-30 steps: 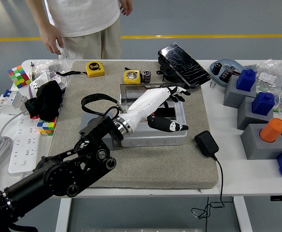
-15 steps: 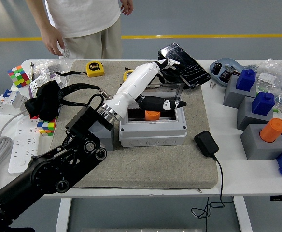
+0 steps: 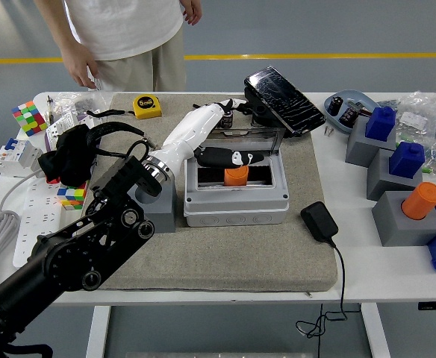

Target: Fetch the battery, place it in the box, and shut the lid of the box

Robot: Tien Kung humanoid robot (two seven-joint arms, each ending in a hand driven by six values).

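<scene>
Writing: "5m" on yellow tape measure point(image 3: 147, 106), left of left hand point(image 3: 222, 134).
Hand: fingers spread over open box point(image 3: 235, 201), empty.
Surface: white surface point(image 3: 367, 268), grey mat point(image 3: 240, 261); grey floor.

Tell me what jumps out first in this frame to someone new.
The black left arm with its white forearm sweeps in from lower left, its left hand reaching past the open grey box toward the battery near the mat's far edge. An orange cylinder stands inside the box; a person stands at the far side.
</scene>
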